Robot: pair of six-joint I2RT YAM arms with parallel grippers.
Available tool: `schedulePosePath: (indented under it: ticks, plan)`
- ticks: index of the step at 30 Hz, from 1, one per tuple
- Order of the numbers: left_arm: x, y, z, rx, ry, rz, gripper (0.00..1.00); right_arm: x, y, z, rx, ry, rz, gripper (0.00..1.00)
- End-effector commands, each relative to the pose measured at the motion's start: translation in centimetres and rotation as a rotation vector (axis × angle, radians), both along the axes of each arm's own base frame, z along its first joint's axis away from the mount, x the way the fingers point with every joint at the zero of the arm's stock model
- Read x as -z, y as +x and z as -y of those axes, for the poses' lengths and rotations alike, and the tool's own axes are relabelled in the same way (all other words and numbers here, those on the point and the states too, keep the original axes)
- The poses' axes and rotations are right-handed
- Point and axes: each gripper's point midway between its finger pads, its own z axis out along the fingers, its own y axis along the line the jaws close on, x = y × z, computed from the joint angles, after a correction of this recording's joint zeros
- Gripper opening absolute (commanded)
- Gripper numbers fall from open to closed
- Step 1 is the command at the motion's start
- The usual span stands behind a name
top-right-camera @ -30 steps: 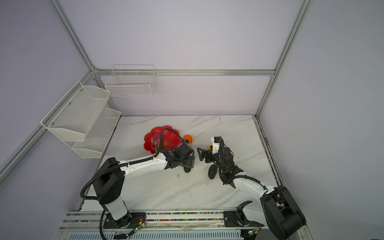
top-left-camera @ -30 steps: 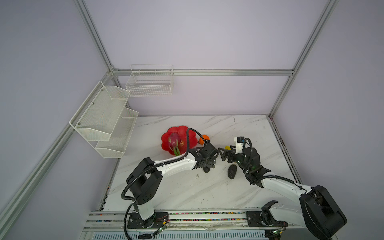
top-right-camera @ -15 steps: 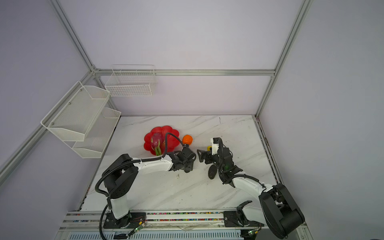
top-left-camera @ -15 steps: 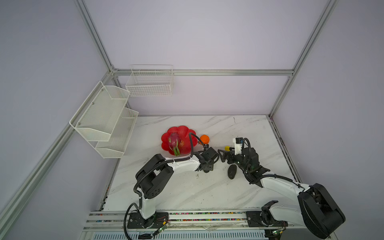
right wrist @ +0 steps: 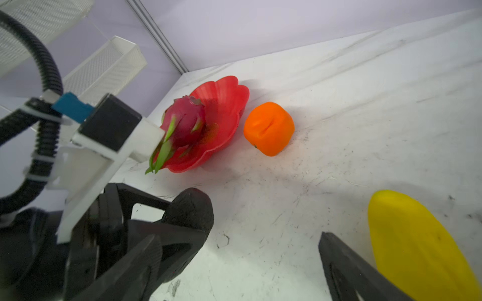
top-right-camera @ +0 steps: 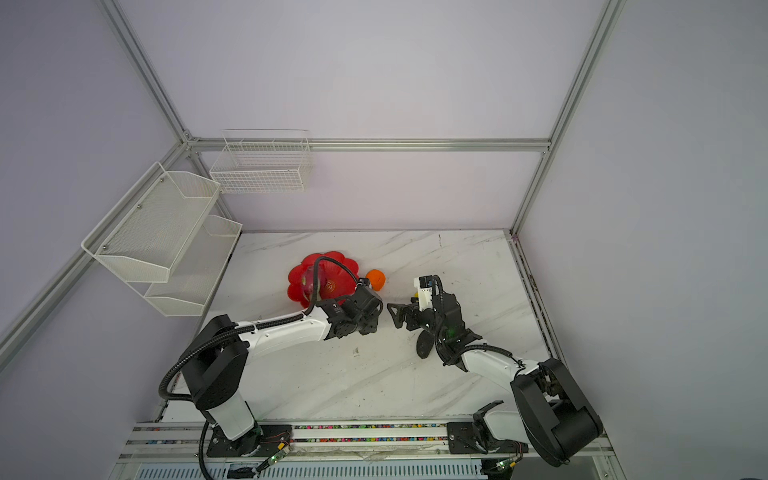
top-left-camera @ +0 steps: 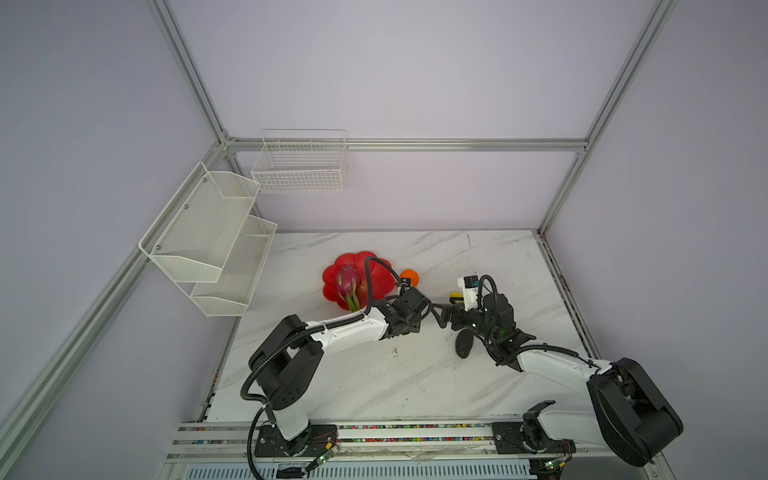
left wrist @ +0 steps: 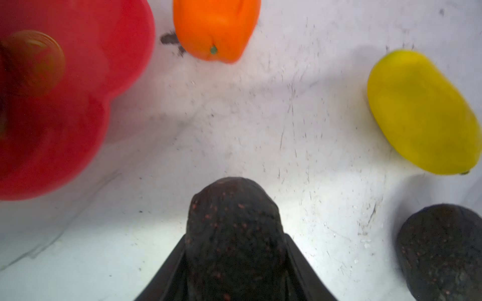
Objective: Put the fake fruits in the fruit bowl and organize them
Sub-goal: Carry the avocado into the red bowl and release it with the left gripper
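Observation:
In the left wrist view my left gripper (left wrist: 236, 238) is shut on a dark bumpy oval fruit (left wrist: 234, 213), a finger on each side. In both top views it sits low over the marble, just right of the red fruit bowl (top-left-camera: 376, 274) (top-right-camera: 338, 264). The dragon fruit (top-left-camera: 346, 284) (right wrist: 185, 122) lies in the bowl. The orange (top-left-camera: 409, 276) (left wrist: 216, 28) rests on the marble beside the bowl's rim. My right gripper (top-left-camera: 441, 316) (right wrist: 240, 260) stands open, the yellow mango (right wrist: 417, 247) (left wrist: 422, 112) just beside one finger. A second dark oval (top-left-camera: 463, 345) (left wrist: 443, 250) lies under the right arm.
White mesh shelves (top-left-camera: 208, 241) hang on the left wall and a wire basket (top-left-camera: 301, 166) on the back wall. The two grippers face each other closely at mid-table. An aluminium rail (top-left-camera: 374, 432) runs along the table's front edge.
My left gripper has come over the dark oval and shut on it. The orange now shows clear of the left arm. My right gripper has stayed open and moved a little left and down.

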Motion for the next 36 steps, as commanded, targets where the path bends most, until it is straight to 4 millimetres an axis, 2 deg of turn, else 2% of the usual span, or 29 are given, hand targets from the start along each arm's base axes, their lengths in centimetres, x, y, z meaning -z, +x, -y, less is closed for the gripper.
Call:
schedulePosePath:
  ticks: [1, 4, 7, 9, 12, 17, 22, 28, 33, 36]
  plan:
    - [-4.3, 3.8, -1.7, -0.023, 0.02, 0.103, 0.47, -2.6, -1.4, -1.6, -0.132, 0.098, 0.082, 0.97]
    - [-5.2, 6.7, -3.8, -0.063, 0.056, 0.128, 0.47, -2.8, -2.4, -3.1, -0.231, 0.14, 0.079, 0.97]
    - [-5.0, 9.4, -5.9, -0.105, 0.106, 0.135, 0.48, -3.1, -3.4, -4.6, -0.314, 0.162, 0.081, 0.97]
    - [-4.5, 10.9, -7.2, -0.132, 0.134, 0.131, 0.48, -2.1, -3.8, -5.5, -0.347, 0.148, 0.062, 0.97]
    - [-3.7, 12.8, -8.4, -0.154, 0.166, 0.124, 0.48, -2.0, -4.3, -6.2, -0.371, 0.138, 0.069, 0.97]
    - [-2.0, 14.9, -9.4, -0.16, 0.183, 0.092, 0.49, -1.8, -4.1, -6.3, -0.363, 0.121, 0.072, 0.97]
    - [-0.9, 15.6, -10.0, -0.162, 0.196, 0.07, 0.52, -1.6, -3.9, -6.2, -0.351, 0.107, 0.071, 0.97]
    - [-0.6, 15.7, -10.1, -0.154, 0.208, 0.062, 0.66, -1.4, -3.7, -6.1, -0.341, 0.095, 0.069, 0.97]
    - [-2.0, 15.4, -9.8, -0.144, 0.175, 0.079, 0.71, -1.3, -3.5, -5.9, -0.326, 0.08, 0.072, 0.97]
    - [-3.9, 14.2, -8.3, -0.106, 0.12, 0.097, 0.72, -1.6, -3.1, -5.4, -0.284, 0.064, 0.088, 0.97]
